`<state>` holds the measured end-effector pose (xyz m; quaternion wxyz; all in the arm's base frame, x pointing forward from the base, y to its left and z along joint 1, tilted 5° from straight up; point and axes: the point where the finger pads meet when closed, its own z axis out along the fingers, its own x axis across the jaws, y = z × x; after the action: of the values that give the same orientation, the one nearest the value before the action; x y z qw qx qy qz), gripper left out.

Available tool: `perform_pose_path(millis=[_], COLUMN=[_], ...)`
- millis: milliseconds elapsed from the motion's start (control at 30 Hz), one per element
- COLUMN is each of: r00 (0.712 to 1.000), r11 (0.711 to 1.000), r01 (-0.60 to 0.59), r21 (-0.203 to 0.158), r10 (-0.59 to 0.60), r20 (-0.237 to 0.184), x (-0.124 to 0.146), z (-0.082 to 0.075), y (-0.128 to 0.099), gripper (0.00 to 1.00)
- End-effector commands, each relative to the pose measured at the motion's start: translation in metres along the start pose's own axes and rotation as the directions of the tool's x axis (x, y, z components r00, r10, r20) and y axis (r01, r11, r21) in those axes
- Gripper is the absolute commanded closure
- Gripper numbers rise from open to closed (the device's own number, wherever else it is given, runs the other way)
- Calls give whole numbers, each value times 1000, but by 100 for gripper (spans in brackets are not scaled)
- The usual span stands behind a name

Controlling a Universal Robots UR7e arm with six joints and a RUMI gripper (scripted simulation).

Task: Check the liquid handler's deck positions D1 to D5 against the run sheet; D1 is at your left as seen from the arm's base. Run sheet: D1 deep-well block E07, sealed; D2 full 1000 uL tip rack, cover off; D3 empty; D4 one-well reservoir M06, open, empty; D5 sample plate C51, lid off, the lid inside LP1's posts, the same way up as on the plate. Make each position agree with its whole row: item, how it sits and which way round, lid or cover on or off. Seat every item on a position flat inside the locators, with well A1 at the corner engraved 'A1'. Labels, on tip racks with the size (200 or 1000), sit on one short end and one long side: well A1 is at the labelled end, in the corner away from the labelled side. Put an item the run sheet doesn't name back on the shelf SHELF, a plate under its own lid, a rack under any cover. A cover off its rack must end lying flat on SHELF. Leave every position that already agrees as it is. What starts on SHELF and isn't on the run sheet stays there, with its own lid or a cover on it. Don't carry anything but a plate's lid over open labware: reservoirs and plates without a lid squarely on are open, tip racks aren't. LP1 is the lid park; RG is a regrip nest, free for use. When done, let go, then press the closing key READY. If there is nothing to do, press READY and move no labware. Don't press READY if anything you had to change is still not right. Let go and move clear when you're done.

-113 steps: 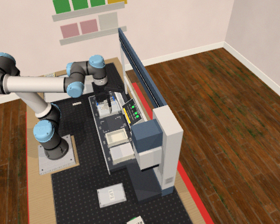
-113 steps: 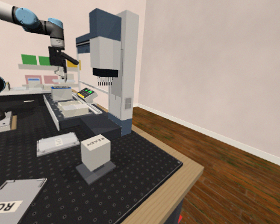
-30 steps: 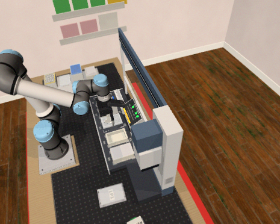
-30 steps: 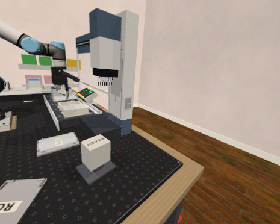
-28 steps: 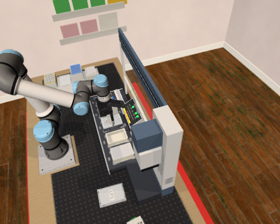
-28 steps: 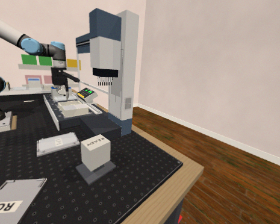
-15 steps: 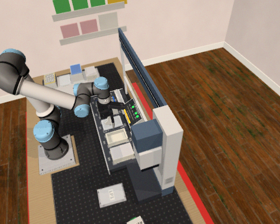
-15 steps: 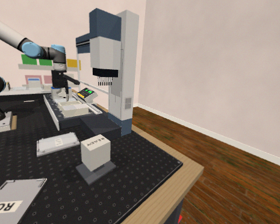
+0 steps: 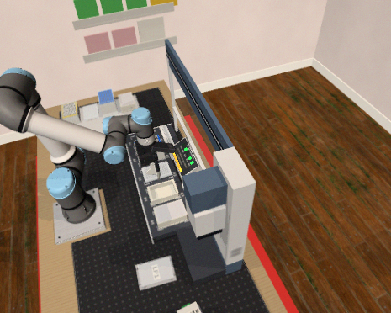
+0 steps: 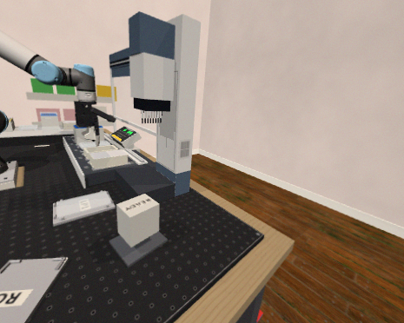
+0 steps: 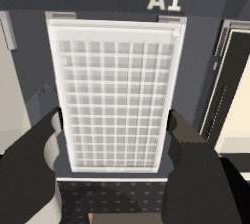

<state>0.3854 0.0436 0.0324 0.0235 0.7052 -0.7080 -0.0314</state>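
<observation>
1. White gridded plate [image 11: 115,97] sits clamped across its long sides in my claw [image 11: 115,150].
2. Its long axis runs straight away from my wrist, far end toward the engraved A1 [image 11: 163,4], over the deck [image 9: 144,201].

The pincer [image 11: 117,131], closed on the long sides of a white gridded plate [image 11: 115,95], hangs low over the deck [image 9: 143,190], hemmed by labware on both neighbouring positions: a cream open reservoir [image 9: 165,192] on one side, a pale item [image 11: 1,85] on the other. Behind the deck the liquid handler's tower [image 9: 235,197] and its overhanging head [image 9: 204,188] block the far side, with the blue rail [image 9: 197,100] running along it. The dark worktop [image 10: 195,247] toward LP1 [image 9: 155,273] and the READY key [image 10: 138,220] lies open
</observation>
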Motion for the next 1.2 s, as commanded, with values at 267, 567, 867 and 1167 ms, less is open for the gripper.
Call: perform_pose_path(millis=[267, 567, 867, 1167], r00=[1000, 1000, 1000, 1000], r11=[1000, 1000, 1000, 1000], r01=[0, 0, -1, -1], r21=[-1, -2, -4, -4], r10=[0, 0, 1, 1], r20=[0, 1, 1, 1], x=[0, 0, 0, 0], z=[1, 2, 6, 8], y=[3, 3, 4, 4], gripper=[100, 100, 100, 100])
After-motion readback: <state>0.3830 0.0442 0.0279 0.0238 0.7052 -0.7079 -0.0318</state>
